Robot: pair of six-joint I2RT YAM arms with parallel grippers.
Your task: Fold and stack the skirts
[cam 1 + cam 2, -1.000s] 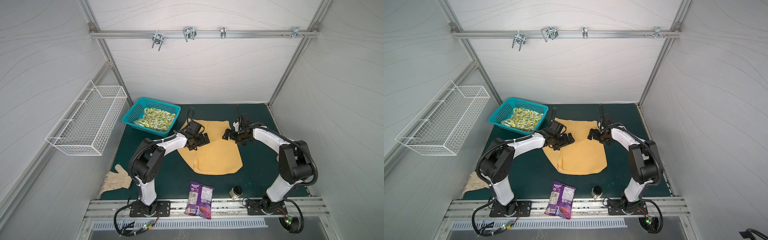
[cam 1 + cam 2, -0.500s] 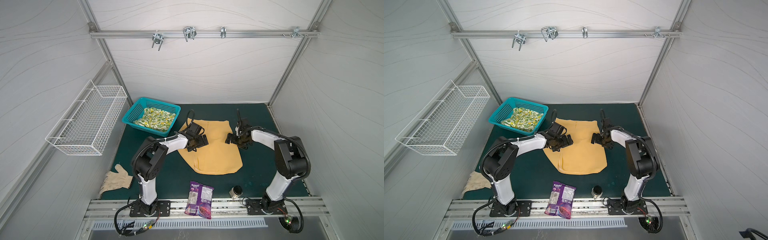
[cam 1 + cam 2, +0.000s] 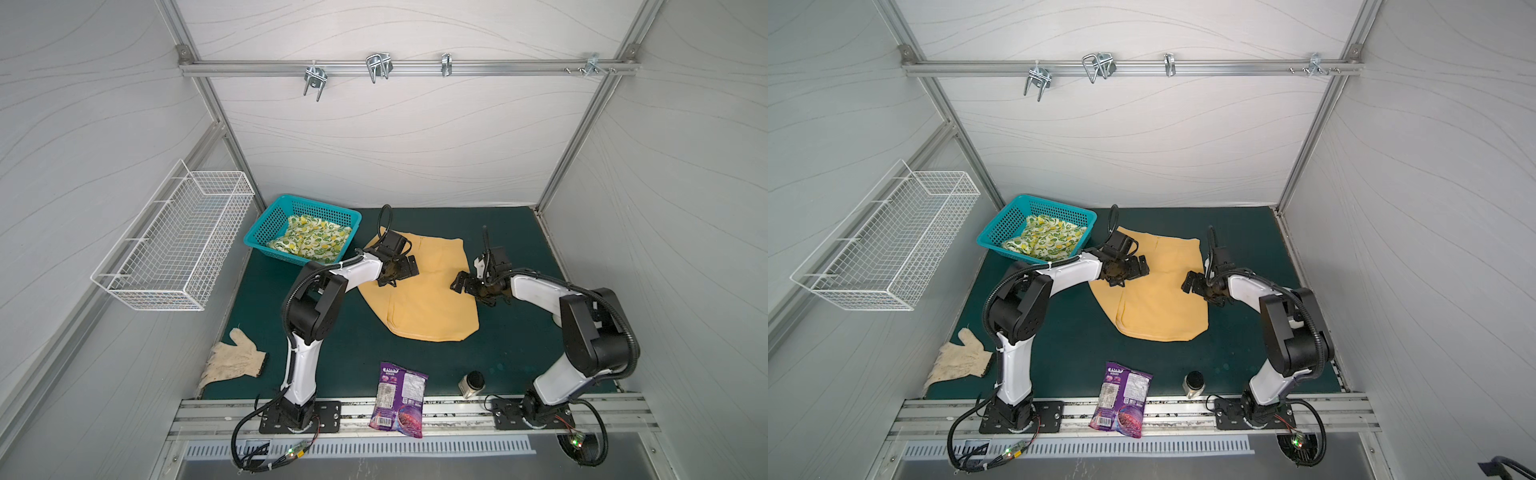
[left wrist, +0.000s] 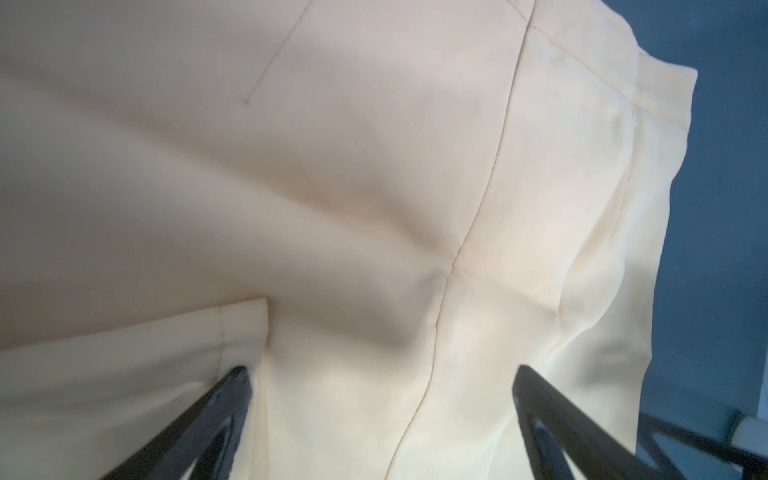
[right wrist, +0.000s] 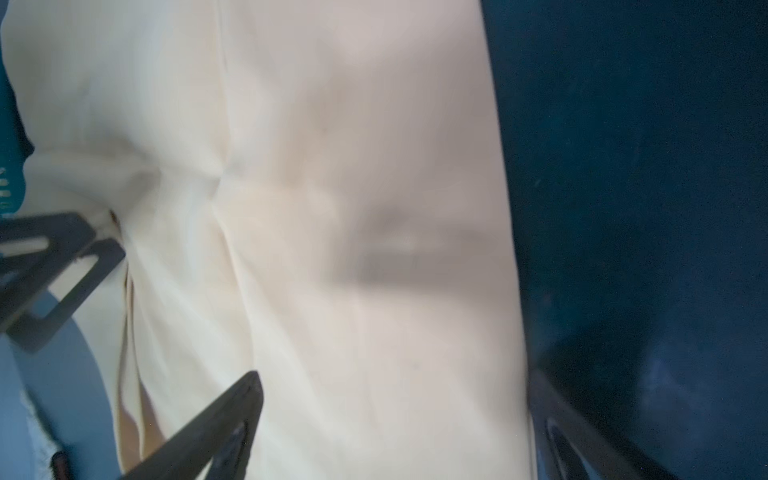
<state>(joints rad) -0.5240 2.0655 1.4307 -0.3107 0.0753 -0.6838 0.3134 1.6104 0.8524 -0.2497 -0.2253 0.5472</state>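
Mustard skirt [image 3: 432,303]: left pincer [image 3: 401,272], right pincer [image 3: 462,285] splayed low over opposite edges.

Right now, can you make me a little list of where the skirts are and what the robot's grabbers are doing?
Yellow skirt: lying flat on the green mat
Lemon skirt: bunched in the basket
Left gripper: open, over the yellow skirt
Right gripper: open, straddling the yellow skirt's edge
Stack: not started

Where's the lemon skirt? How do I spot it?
Look at the green mat's far left corner, where a teal basket sits. The lemon skirt lies bunched inside it. Unlike the plain yellow skirt spread nearby, this one has lemons and leaves.
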